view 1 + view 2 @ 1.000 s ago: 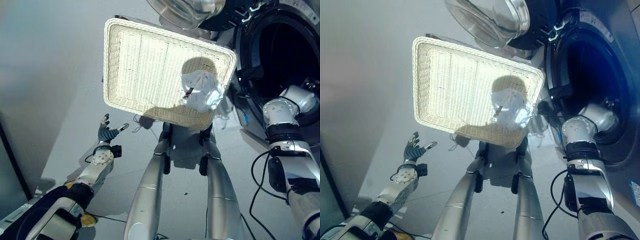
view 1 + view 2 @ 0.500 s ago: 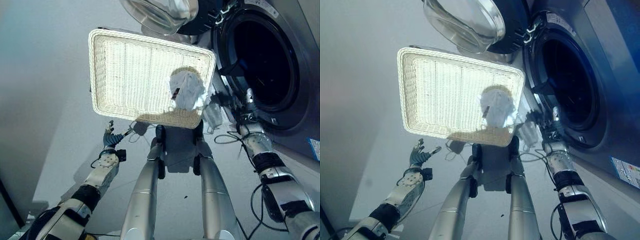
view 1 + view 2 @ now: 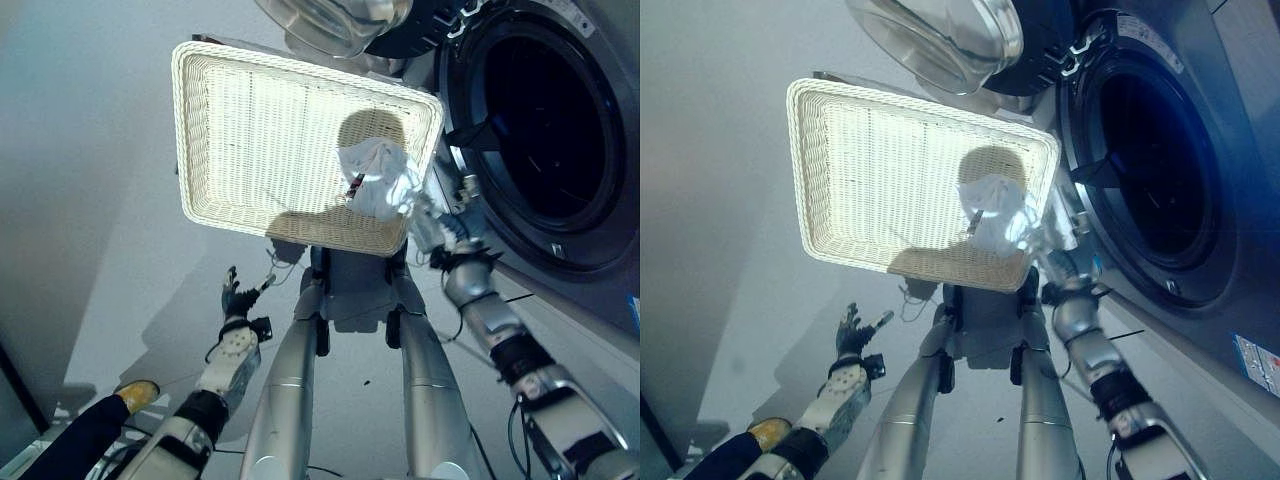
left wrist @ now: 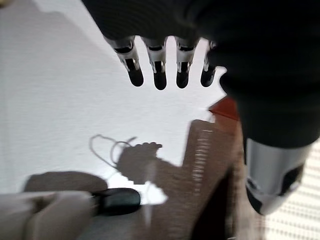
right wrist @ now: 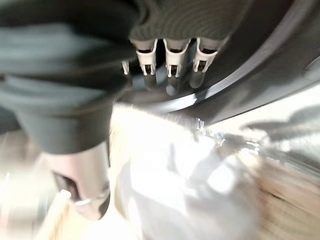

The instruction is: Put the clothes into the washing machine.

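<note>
A white cloth (image 3: 378, 180) is seen lying in a wicker basket (image 3: 250, 130) beside the open washer (image 3: 540, 130). The right hand (image 3: 432, 228), fingers unclenched, is held near it; the left hand (image 3: 238, 297) hangs released.

**Clothes in the basket, washer open**

The clothes (image 3: 378, 180) are one pale, bluish-white bundle, crumpled into a loose lump with a small dark streak on its near side. It lies in the white wicker basket (image 3: 250, 130), in the corner nearest the washer (image 3: 560, 140), pressed against the rim there (the bundle sits half in shadow). The basket is shallow, rectangular and tilted in the eye views.

The washer stands just beside that corner, front-loading, dark grey. Its round door (image 3: 940, 35) is swung wide open, a glassy bowl hanging above the basket's far edge. The drum (image 3: 1150, 170) is dark inside, and what it holds cannot be made out.
</note>
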